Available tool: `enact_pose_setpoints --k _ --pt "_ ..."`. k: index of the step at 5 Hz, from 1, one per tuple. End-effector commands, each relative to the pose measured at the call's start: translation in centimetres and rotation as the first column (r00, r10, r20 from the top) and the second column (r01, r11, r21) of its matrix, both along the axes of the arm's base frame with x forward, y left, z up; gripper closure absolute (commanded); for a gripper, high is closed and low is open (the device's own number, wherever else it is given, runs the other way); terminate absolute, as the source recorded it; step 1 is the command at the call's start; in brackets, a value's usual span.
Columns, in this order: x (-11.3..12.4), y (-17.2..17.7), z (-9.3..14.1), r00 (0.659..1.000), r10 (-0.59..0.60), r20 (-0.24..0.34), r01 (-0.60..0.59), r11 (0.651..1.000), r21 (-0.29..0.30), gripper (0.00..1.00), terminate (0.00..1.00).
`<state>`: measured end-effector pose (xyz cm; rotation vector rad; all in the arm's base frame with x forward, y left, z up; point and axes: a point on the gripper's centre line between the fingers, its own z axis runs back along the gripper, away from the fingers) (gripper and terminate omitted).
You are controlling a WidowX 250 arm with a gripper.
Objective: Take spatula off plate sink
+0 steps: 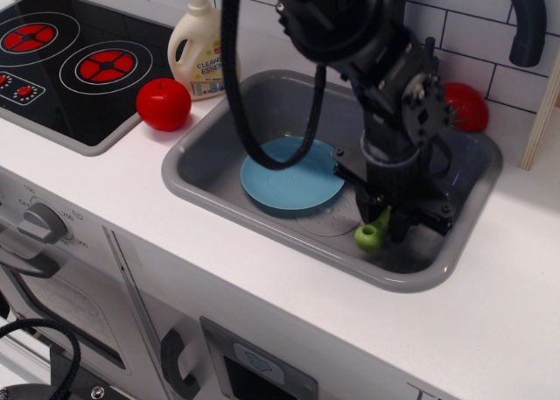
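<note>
Lime-green spatula [373,233], gripped by the claw [391,228], hangs near the sink [197,168] front rim at 5 o'clock of the bare plate [284,183].

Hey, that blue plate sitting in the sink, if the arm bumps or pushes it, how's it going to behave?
The plate looks like thin plastic, so it is probably light and stiff. Lying flat on the smooth sink floor, it would likely slide, not tip. Its shallow rim offers the gripper little to grab.
</note>
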<state>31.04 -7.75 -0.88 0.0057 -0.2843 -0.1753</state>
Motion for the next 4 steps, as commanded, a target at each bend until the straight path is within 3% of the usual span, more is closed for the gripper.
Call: enact_pose_setpoints --k 1,3,4 --pt "0.4 -0.2 0.9 0.998 -0.004 -0.061 0.000 0.998 -0.056 0.00 0.00" --pt "1.0 2.0 6.0 0.999 -0.014 -0.030 0.007 0.974 -0.226 0.00 0.00" --pt "1.0 2.0 6.0 0.999 -0.014 -0.030 0.007 0.974 -0.226 0.00 0.00"
